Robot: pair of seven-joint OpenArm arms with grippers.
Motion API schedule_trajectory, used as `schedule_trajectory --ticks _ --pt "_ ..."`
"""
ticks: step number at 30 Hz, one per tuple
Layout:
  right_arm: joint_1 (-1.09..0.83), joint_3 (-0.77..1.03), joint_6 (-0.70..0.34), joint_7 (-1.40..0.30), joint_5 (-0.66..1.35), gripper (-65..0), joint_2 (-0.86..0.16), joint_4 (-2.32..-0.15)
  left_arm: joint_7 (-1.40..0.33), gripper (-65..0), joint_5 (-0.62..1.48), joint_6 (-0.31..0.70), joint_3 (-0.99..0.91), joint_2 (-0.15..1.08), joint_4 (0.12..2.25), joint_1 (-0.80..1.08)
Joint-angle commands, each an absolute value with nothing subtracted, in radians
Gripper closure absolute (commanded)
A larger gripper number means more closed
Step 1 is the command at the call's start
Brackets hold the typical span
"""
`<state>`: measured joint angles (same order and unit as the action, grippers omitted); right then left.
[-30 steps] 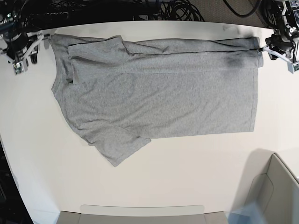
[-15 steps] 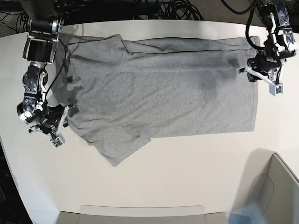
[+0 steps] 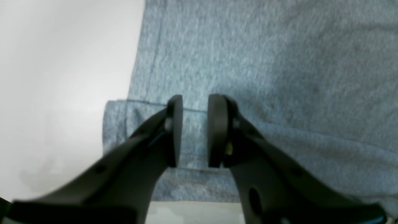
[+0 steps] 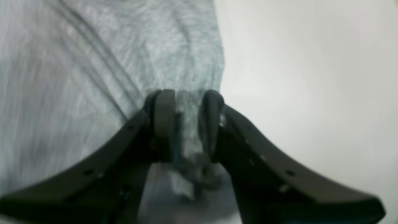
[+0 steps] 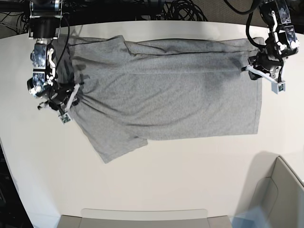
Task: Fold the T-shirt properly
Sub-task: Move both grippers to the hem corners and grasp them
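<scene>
On the white table (image 5: 190, 180) the T-shirt (image 5: 161, 99) lies spread flat, plain grey side up, its far long edge folded over toward the middle, one sleeve (image 5: 118, 145) pointing toward the table's near edge. The left gripper (image 3: 192, 130) hangs over the shirt's hem corner, beside the stitched hem line; its dark pads (image 3: 174, 130) stand a narrow gap apart with grey cloth showing between them, and whether they pinch any fabric cannot be told. The right gripper (image 4: 186, 124) sits at the opposite end of the shirt, at the cloth's edge by the bare table; its pads (image 4: 163, 124) are likewise a narrow gap apart, with a bunched ridge of grey fabric rising between them, seemingly gripped.
</scene>
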<state>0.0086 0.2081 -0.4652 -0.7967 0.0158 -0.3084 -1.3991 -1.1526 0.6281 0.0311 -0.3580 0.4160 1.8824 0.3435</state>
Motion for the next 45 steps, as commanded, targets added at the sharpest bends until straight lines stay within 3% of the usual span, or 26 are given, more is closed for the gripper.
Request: schedule_trajectory --ticks 1,7,14,18,21,25,30,38,45 --pt "-0.058 0.203 -0.49 -0.914 -0.015 -17.3 -0.309 -1.451 -1.142 -14.3 0.631 0.033 -0.366 0.437 1.899 0.334" --pt "-0.147 0.237 -0.49 -0.934 -0.015 -17.3 -0.239 -1.652 -1.142 -14.3 0.631 0.033 -0.357 0.437 1.899 0.302" --pt "0.048 0.348 -0.49 -0.926 -0.015 -17.3 -0.17 -1.779 -1.142 -14.3 0.631 0.035 -0.36 0.437 1.899 0.3" --pt "0.237 0.344 -0.49 -0.926 -0.015 -17.3 -0.174 -1.613 -1.142 -14.3 0.631 0.035 -0.357 0.437 1.899 0.3" --pt "0.4 0.344 -0.492 -0.92 -0.015 -17.3 -0.18 -1.34 -1.142 -14.3 0.631 0.035 -0.358 0.437 1.899 0.3" --pt "0.527 0.343 -0.49 -0.76 -0.015 -17.3 -0.203 -0.987 -1.142 -14.3 0.631 0.035 -0.358 0.437 1.899 0.3" --pt "0.596 0.343 -0.49 -0.657 -0.015 -17.3 -0.213 -0.723 -1.142 -14.3 0.631 0.035 -0.358 0.437 1.899 0.3" --pt "0.564 0.196 -0.49 -0.627 -0.015 -17.3 -0.168 -0.659 -1.142 -14.5 0.631 0.035 -0.357 0.437 1.893 0.262" --pt "0.565 0.159 -0.49 -0.627 -0.015 -17.3 -0.119 -0.653 -1.142 -15.2 0.631 0.039 -0.341 0.44 1.75 0.124"
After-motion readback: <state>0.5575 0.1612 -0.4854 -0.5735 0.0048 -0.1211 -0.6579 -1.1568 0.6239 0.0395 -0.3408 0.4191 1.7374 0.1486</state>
